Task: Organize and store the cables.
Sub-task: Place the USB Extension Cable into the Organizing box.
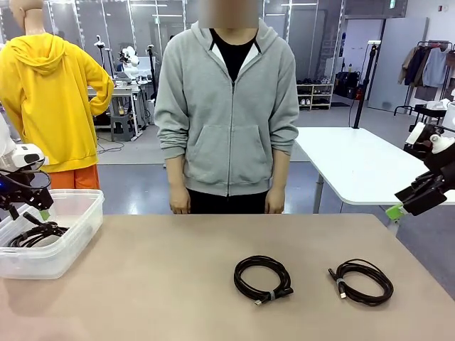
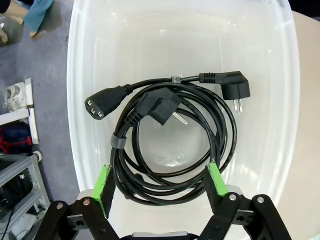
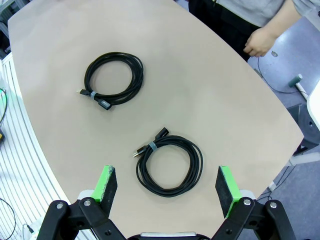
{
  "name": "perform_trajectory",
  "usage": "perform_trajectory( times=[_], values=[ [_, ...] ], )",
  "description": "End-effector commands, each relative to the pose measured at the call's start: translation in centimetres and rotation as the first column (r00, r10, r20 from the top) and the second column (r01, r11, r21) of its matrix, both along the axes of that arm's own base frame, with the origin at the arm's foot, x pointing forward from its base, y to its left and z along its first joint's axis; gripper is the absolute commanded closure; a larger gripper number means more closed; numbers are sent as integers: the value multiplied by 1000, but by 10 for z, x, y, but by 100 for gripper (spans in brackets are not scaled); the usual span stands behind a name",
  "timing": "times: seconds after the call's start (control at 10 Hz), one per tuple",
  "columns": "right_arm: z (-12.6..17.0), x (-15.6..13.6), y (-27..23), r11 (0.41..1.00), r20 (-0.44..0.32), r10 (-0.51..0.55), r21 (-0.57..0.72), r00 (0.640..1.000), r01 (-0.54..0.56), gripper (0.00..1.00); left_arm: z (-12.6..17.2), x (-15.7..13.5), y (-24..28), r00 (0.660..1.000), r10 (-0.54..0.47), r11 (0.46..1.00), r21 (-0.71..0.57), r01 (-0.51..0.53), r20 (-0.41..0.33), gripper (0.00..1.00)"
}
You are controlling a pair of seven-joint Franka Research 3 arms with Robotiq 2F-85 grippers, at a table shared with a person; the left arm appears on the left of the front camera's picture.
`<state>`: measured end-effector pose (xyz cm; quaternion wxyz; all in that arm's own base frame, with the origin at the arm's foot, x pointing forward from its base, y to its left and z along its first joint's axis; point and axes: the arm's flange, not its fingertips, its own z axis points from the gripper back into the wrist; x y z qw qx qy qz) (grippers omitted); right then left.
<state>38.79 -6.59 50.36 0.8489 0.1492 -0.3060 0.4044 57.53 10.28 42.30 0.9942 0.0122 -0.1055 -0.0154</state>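
Starting at the left: clear plastic bin (image 1: 71,245) on the bench's (image 1: 163,284) left end, holding two cables (image 2: 226,132), black power cords coiled together flat on the bottom, each bound by a grey tie (image 2: 118,141). Three plug ends showing. Left tool (image 2: 159,185) poised over it, released, green pads (image 2: 103,187) spread wide either side of the coil and gripping nothing. Judged as a drop-off done. Best to lift straight up, keeping the pads off the loops to avoid snagging. Further right, mid-bench, a third cable (image 1: 238,278), tied, lying flat and well apart from the bin. Near it on the right, a fourth cable (image 1: 384,280), likewise tied. Right tool (image 3: 165,184) hanging above this last coil, released and empty. For a clean pick: descend over the tied section, pinch all strands together there rather than a single loop, then carry across and lay it in the bin beside the first coil.
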Motion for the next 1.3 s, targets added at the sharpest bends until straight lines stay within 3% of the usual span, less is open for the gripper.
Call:
perform_trajectory(
  times=[0.0,1.2],
  values=[
    [3,1,2,1000,-16,-17,14,1000,17,0,2,4,5,1000,-17,1000,3,17,5,10],
    [3,1,2,1000,-16,-17,14,1000,17,0,1,0,0,1000,0,1000,0,0,2,10]
  ],
)
